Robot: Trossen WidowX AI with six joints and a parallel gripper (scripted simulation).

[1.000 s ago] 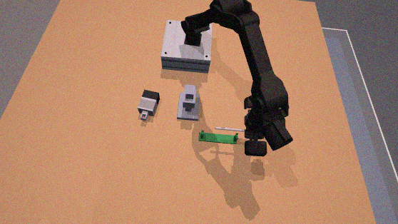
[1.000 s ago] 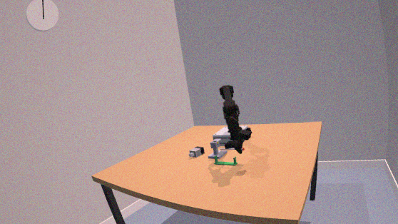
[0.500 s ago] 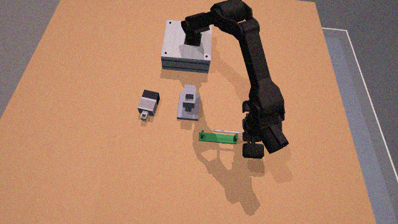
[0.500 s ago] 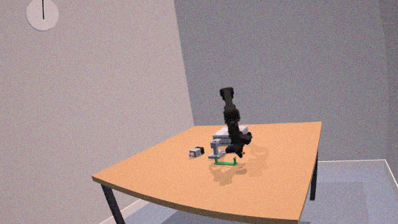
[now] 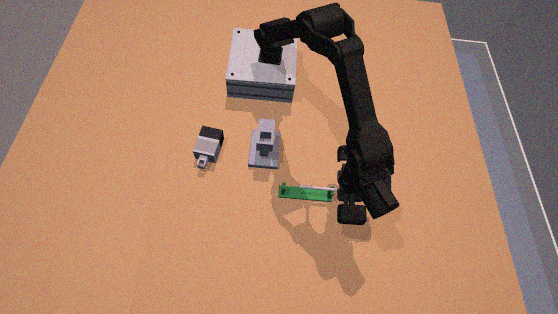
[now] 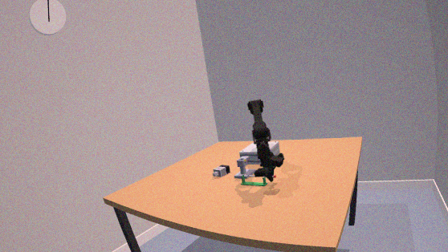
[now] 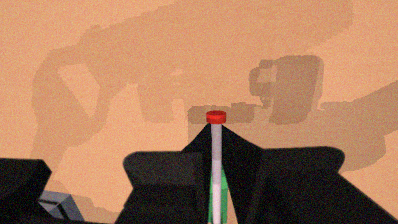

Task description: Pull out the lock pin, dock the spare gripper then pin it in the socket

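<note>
My gripper [image 5: 340, 190] [image 7: 213, 127] is shut on the lock pin, a thin pale rod [image 5: 317, 188] [image 7: 216, 165] with a red head [image 7: 216, 117]. The pin is level and out of the mount, over the green cradle [image 5: 305, 194] [image 6: 254, 184] [image 7: 223, 192] and roughly along it. Whether it touches the cradle's end posts I cannot tell. The grey mount [image 5: 256, 158] [image 6: 242, 162] stands upright with its socket empty. The spare gripper [image 5: 206, 146] [image 6: 220, 172], a grey and black block with a small spigot, lies on the table left of the mount.
The arm's grey base box [image 5: 247, 65] [image 6: 250, 151] is behind the mount. The arm reaches from it around the right side of the mount. The orange table [image 5: 150, 240] [image 6: 193, 201] bears everything. A grey block corner [image 7: 65, 204] shows at the lower left of the wrist view.
</note>
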